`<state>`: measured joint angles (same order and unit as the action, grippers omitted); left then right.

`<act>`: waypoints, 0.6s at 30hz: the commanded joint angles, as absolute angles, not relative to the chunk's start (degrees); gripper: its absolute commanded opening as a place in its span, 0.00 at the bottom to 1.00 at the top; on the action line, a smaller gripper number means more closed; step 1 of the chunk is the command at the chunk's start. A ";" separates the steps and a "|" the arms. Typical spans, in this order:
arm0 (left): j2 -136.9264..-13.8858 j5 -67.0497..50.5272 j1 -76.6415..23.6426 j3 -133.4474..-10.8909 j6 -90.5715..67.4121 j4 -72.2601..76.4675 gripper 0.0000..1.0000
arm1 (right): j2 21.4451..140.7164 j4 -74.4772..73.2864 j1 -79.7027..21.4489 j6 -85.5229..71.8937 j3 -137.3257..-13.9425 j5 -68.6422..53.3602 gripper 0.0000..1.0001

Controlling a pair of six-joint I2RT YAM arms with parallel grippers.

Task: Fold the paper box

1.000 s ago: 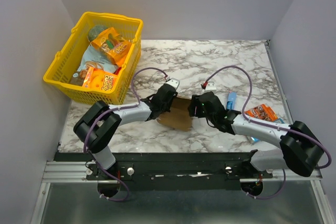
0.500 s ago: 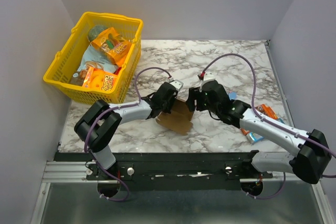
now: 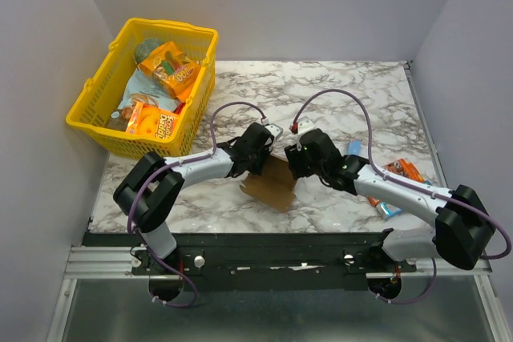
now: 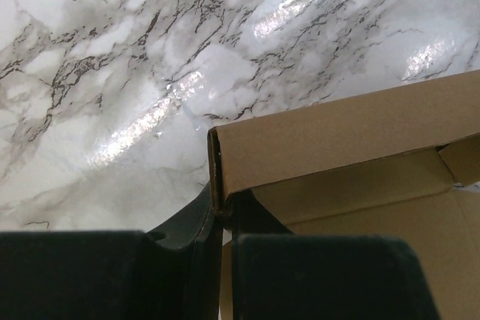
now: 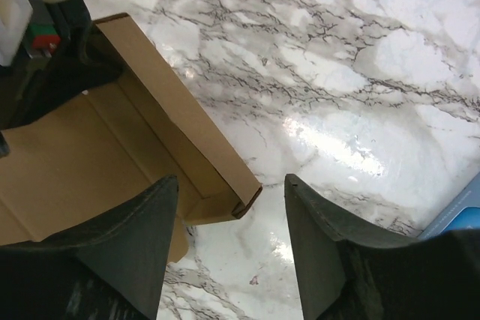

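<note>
My left pincer (image 4: 220, 211) was closed on the left end of the paper box's (image 3: 272, 183) raised side wall, pinching the cardboard right at its corner. The box lay around the middle of the surface (image 3: 321, 94), nearer the near edge than the far one, with its base flat and one long wall turned up. My right pincer (image 5: 229, 185) stood open, one finger on either side of that wall's right-hand corner, gripping nothing. To fold well, I judged the left should only anchor. The right should close squarely on the corner and press along the crease, so the wall would not buckle or drag the box toward the right edge.
</note>
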<state>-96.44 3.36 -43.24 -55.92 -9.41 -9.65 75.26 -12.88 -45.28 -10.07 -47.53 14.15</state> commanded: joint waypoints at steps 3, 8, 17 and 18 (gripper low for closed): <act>-97.12 1.49 -43.33 -57.30 -9.05 -12.39 0.02 | 75.41 -8.35 -45.26 -8.70 -43.16 13.00 0.64; -97.47 1.58 -43.24 -57.48 -9.05 -12.30 0.01 | 75.67 -6.24 -45.26 -8.17 -42.28 13.63 0.61; -97.91 1.49 -43.33 -57.74 -9.23 -12.30 0.01 | 76.64 -4.75 -46.05 -6.59 -41.40 12.83 0.52; -97.91 1.58 -43.33 -57.74 -9.23 -12.30 0.01 | 76.90 -4.92 -46.23 -6.77 -41.48 12.92 0.50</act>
<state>-97.12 2.68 -43.24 -56.58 -9.47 -11.11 75.50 -6.39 -45.45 -7.79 -42.28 13.45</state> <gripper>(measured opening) 0.140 0.530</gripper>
